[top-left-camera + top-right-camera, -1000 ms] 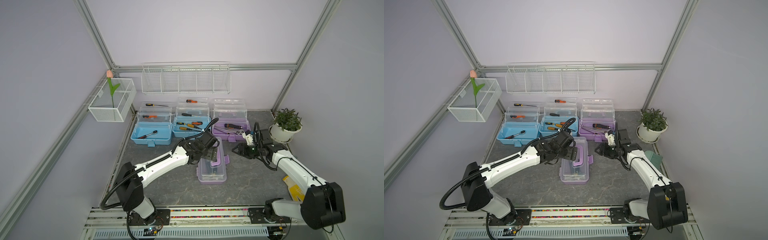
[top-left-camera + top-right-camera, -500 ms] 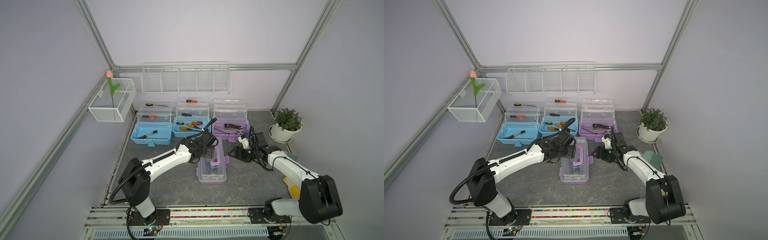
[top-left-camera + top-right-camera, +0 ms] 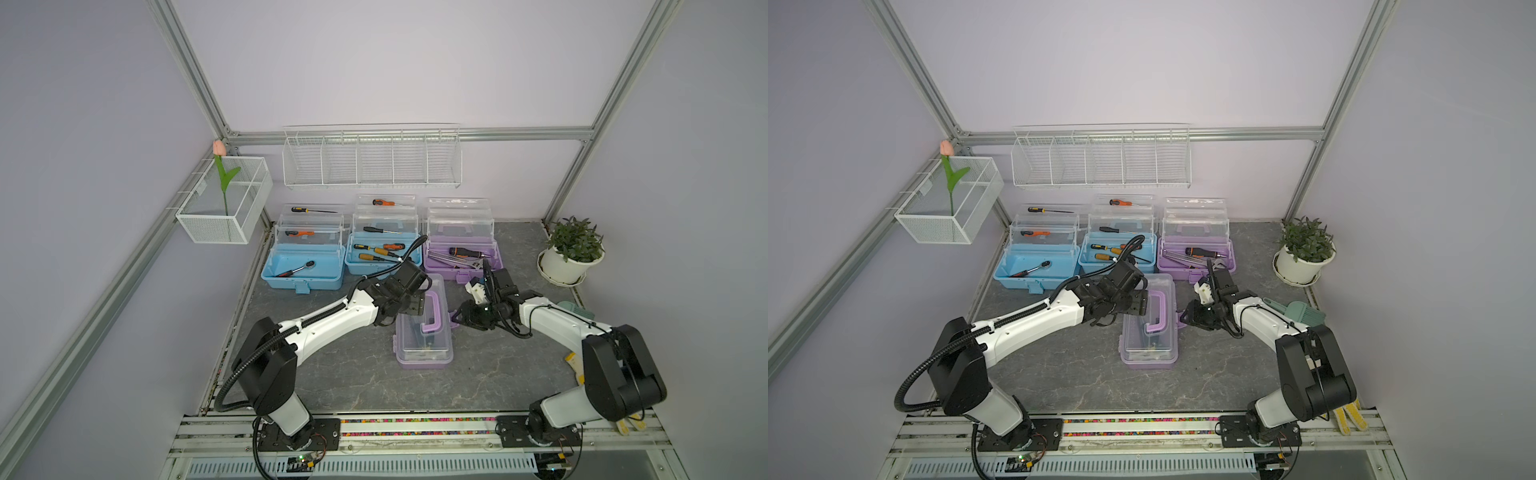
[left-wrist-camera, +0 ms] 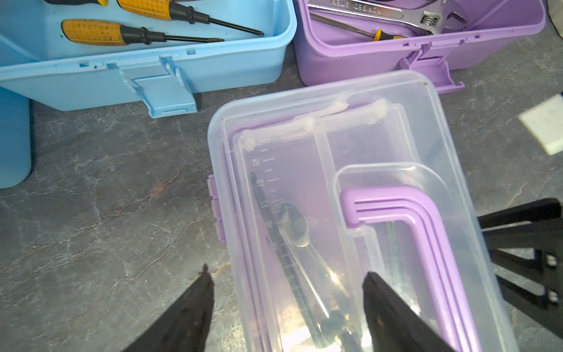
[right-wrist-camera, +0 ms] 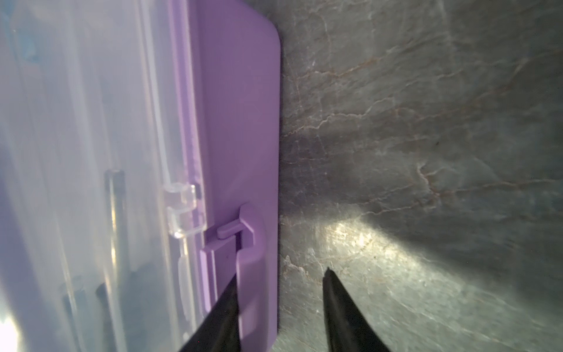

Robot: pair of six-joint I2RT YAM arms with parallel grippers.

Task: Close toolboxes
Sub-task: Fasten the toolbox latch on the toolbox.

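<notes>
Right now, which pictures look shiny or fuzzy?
Right wrist view: a bright glare patch on the dark tabletop, and the purple toolbox up close looks soft and blurry. Left wrist view: light glints on its clear lid. Both top views: evenly lit, sharp.

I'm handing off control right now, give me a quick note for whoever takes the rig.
Left pincer: open, straddling one edge of the front purple toolbox.
Right pincer: open, one finger at that box's side latch.
Done: its lid is down; whether latched, unclear.
To do: left blue toolbox, middle blue toolbox and back purple toolbox stand open in the back row.
</notes>
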